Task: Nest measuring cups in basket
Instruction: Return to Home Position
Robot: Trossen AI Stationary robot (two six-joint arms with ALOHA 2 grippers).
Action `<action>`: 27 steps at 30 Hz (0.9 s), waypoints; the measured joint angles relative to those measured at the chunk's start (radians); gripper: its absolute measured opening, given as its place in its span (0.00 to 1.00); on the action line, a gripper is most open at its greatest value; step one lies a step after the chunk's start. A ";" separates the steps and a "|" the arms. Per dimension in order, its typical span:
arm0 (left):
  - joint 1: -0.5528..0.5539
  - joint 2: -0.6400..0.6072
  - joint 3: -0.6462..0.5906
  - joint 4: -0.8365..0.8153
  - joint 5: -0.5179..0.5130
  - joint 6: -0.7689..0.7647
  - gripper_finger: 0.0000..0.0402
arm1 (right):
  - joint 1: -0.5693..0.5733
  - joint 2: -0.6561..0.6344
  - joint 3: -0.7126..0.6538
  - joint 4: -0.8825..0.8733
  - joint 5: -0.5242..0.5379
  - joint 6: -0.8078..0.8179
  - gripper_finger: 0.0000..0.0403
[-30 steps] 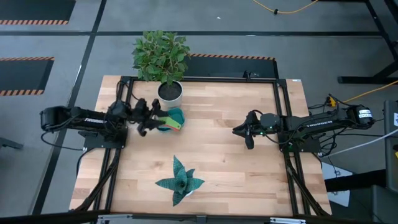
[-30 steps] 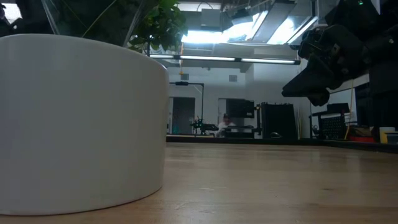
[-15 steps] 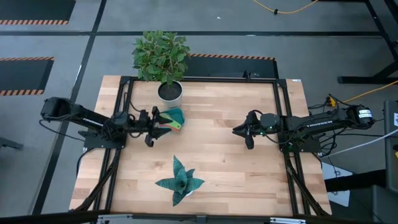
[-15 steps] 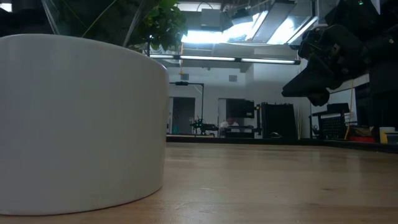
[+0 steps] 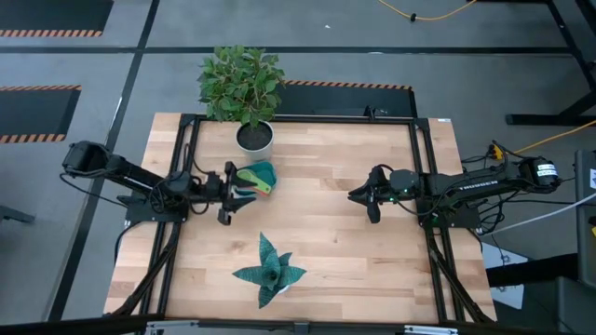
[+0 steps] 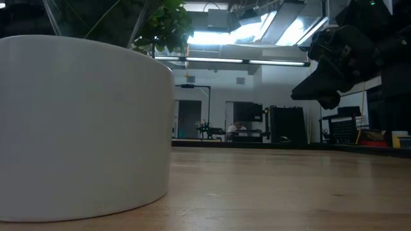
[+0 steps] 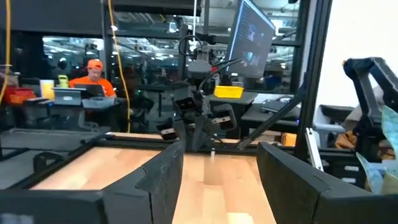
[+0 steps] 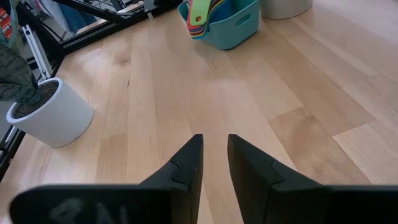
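The teal basket (image 5: pixel 262 177) stands on the table to the near side of the white plant pot (image 5: pixel 254 138). In the right wrist view the basket (image 8: pixel 231 26) holds several nested measuring cups, and their green, yellow, red and blue handles (image 8: pixel 199 15) stick out over its rim. My left gripper (image 5: pixel 232 193) hovers open just left of the basket and on its near side, with nothing between its fingers (image 7: pixel 163 180). My right gripper (image 5: pixel 358 197) waits mid-table on the right, with a narrow gap between its fingers (image 8: pixel 188 160).
A spiky green plant in a small white pot (image 5: pixel 270 272) stands near the table's near edge and also shows in the right wrist view (image 8: pixel 50 115). The spiky plant's pot (image 6: pixel 83 122) fills the low view's left. Bare wood (image 5: pixel 317 177) lies between the two arms.
My left gripper has drawn back from the basket, moving a little toward the table's near edge, and it now points level across the table. The basket and cups have stayed in place.
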 joint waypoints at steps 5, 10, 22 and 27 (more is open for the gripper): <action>-0.027 -0.003 -0.001 0.029 -0.033 0.023 0.49 | 0.000 0.000 0.000 0.000 0.000 0.000 0.20; -0.088 -0.075 -0.001 -0.039 -0.156 0.031 0.49 | 0.000 0.000 0.000 0.000 0.000 0.000 0.20; -0.185 -0.435 -0.002 -0.416 -0.259 0.087 0.49 | 0.000 0.000 0.000 0.000 0.000 0.000 0.20; -0.162 -0.572 -0.002 -0.587 -0.230 0.071 0.49 | 0.000 0.000 0.000 0.000 0.000 0.000 0.20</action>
